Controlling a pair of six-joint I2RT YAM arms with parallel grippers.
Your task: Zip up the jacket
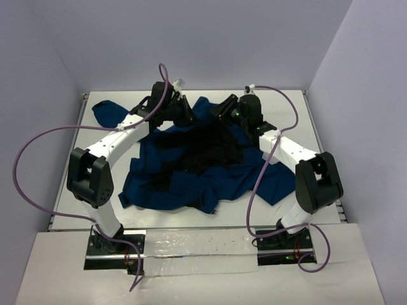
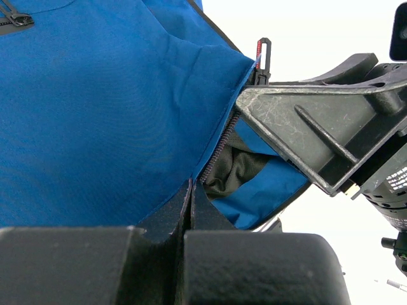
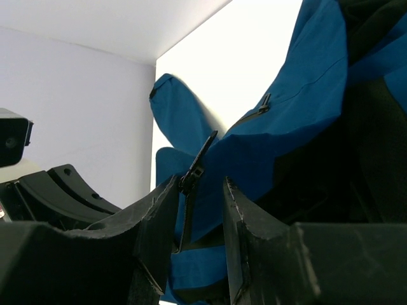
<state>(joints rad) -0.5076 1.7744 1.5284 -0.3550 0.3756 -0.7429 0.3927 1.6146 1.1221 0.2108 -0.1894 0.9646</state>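
The navy-blue jacket lies crumpled in the middle of the white table, black lining showing at its centre. My left gripper is at its far edge, shut on the jacket's front hem right beside the zipper teeth. My right gripper faces it from the right. Its jaws stand apart around the black zipper slider, which rests against the left finger. A gap shows before the right finger. The pull tab sticks up above the right gripper's finger.
One sleeve spreads toward the table's back left corner. Pale walls close in the table at the back and both sides. Purple cables loop off both arms. A pocket zip sits on the lifted blue panel.
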